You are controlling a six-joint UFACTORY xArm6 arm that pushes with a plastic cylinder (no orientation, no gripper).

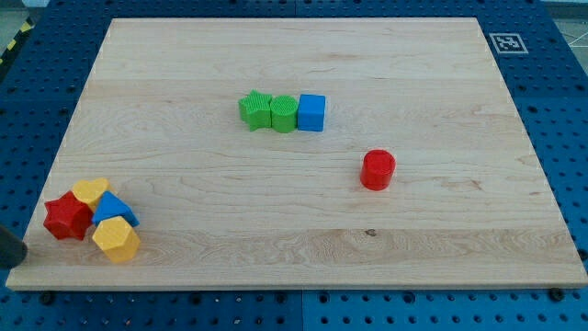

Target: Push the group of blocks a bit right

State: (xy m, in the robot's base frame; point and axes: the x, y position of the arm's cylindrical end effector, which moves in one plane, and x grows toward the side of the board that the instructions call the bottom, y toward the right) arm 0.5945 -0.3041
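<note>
A cluster of several blocks sits at the board's bottom left: a red star, a yellow heart-like block, a blue triangle and a yellow hexagon, all touching. A dark rod enters from the view's left edge. My tip is just left of and slightly below the red star, a small gap apart. A row of three touching blocks lies near the middle top: a green star, a green cylinder and a blue cube. A red cylinder stands alone to the right of centre.
The wooden board rests on a blue pegboard table. A white marker tag lies by the board's top right corner. The cluster lies close to the board's left and bottom edges.
</note>
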